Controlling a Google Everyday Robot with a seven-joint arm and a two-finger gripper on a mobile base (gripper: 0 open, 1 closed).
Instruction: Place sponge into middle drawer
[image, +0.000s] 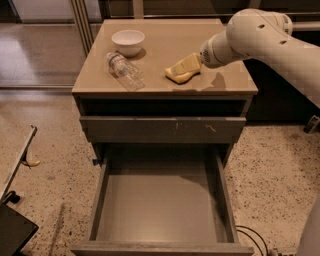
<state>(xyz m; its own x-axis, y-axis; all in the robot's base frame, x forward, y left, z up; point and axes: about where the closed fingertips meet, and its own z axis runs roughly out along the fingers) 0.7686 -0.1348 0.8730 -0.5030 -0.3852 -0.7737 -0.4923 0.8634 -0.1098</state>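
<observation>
Yellow foam, soft and very light: sponge (181, 70), lying on the counter (165, 35) near the right front, tipped up a bit at the right end. Touches the pincer (199, 60) there, at the tip of the white arm (265, 35). Pincer spread or pinching: cannot tell.

Probably squashes flat when squeezed and springs back, so no need to press hard. Not slippery, not breakable. Likely flops or bends if held only by a thin corner. Best to take hold across the middle, on the two long wavy sides, deep enough to grip well.

Sits well apart from the bowl (128, 41) and the bottle (125, 71) on the left, so little to bump.

After that, up, out past the counter edge and down to the drawer (160, 210), pulled wide open at the bottom, with a flat floor. Fine to let go from just above. Too soft to get hurt by a small drop, but might bounce a little.
</observation>
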